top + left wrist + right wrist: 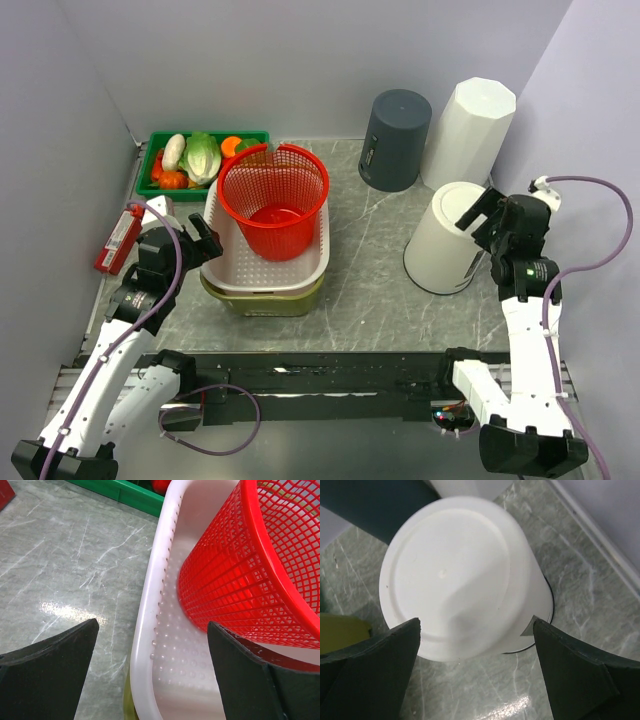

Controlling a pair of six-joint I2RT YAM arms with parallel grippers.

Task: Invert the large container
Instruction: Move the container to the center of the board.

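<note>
The left gripper [152, 626] sits lowest in its own view, jaws spread wide and holding nothing. Bare grey table [65, 570] lies beyond its left finger. The rim of a white basket [142, 645] runs in line with the gap between the fingers. A red mesh basket [240, 580] stands inside the white one, just ahead of the right finger. An olive tub [262, 303] sits under the white basket, and a green tray of vegetables [158, 188] lies further ahead. The right gripper [476, 624] is also wide apart and empty. Just ahead of and below its fingers stands the white bin [455, 580], mouth down on the table and flat base up. Whether a finger touches it cannot be told. Beyond it stand a dark grey bin [395, 140] and a taller white bin [470, 125].
</note>
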